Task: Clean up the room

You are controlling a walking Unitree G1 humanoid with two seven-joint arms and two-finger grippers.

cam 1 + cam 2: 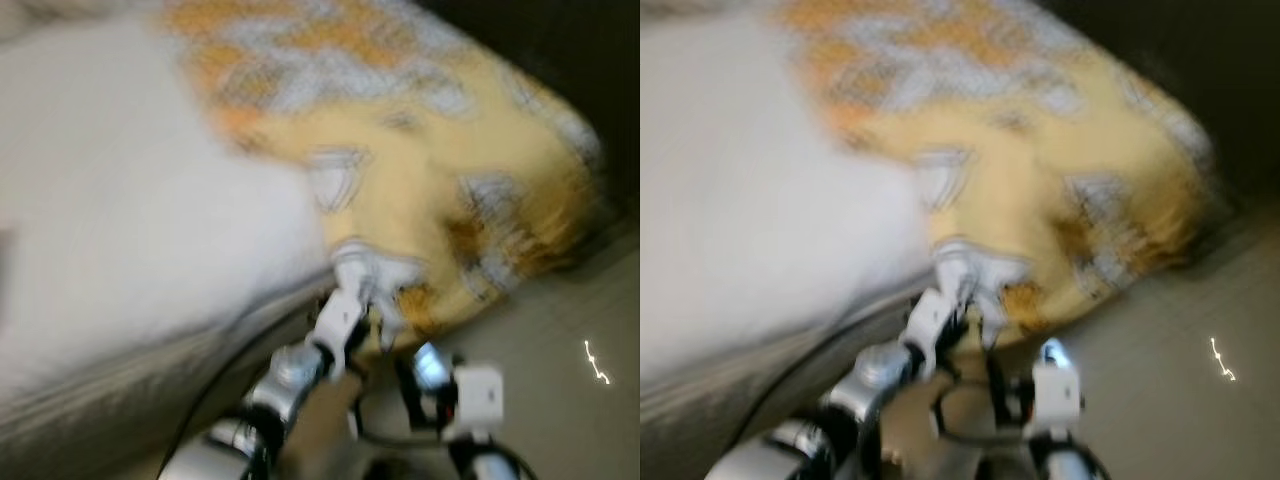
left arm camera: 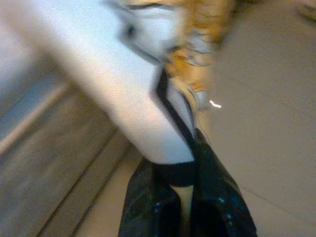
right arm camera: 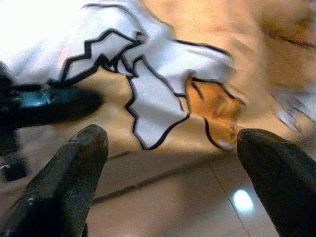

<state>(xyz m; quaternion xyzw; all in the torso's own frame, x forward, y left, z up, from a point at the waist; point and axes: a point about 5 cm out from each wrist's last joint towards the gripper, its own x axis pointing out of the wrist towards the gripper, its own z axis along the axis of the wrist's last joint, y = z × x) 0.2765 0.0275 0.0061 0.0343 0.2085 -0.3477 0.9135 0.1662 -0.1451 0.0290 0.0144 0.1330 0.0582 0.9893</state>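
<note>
Left gripper pinches the blanket's edge

Left gripper (image 1: 362,300) is clenched on the hanging edge of the yellow patterned blanket (image 1: 420,170), which lies over the white bed (image 1: 120,200) and droops towards the floor (image 1: 560,400). Right gripper (image 3: 173,143) hangs beside that edge, fingers (image 3: 74,168) spread apart, gripping nothing

My arms are silver metal with white blocky wrist housings and thin black cables; my right pincer (image 3: 173,182) has two long, tapered, glossy black fingers (image 3: 64,182).
</note>
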